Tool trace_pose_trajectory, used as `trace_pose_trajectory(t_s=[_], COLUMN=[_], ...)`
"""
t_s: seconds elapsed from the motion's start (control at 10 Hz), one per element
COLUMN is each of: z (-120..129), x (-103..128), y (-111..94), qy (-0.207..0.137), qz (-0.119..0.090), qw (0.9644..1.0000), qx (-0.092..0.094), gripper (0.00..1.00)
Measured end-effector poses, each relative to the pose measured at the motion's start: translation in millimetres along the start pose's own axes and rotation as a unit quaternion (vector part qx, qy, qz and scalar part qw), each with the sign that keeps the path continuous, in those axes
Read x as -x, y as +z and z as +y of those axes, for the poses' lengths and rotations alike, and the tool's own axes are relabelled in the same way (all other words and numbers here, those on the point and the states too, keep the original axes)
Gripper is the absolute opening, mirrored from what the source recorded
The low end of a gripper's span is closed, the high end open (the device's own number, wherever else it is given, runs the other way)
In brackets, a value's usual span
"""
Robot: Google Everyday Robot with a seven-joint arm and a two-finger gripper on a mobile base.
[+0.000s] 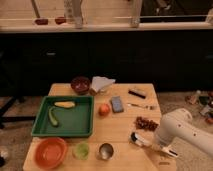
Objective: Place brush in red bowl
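The brush [138, 140] lies on the wooden table [122, 125] near its front right edge, dark head toward the left and white handle running right under my arm. My gripper [159, 148] is at the end of the white arm, low over the handle end of the brush. The red bowl [49, 153] sits at the table's front left corner, far from the gripper, with nothing visible in it.
A green cup [81, 150] and a metal cup [105, 150] stand right of the red bowl. A green tray [75, 125] holds a banana [65, 104] and a green item. A maroon bowl [80, 84], white cloth [101, 83], orange fruit [104, 109], grey sponge [117, 104], black bar [136, 93], silver utensil [141, 106] and reddish snack [146, 123] also lie on the table.
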Motion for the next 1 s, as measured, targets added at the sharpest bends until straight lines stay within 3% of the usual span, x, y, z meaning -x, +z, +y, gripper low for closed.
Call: trace_pose_trajectory(t_s=[0.1, 0.5, 1.0], z=[7, 10, 34], x=[-10, -6, 44], y=[-14, -40, -60], qy=[-0.001, -0.014, -0.06], qz=[-0.006, -0.025, -0.033], qw=[0.9999, 0.9991, 0.9965], qx=[-0.01, -0.03, -0.049], gripper=[0.0, 0.0, 0.0])
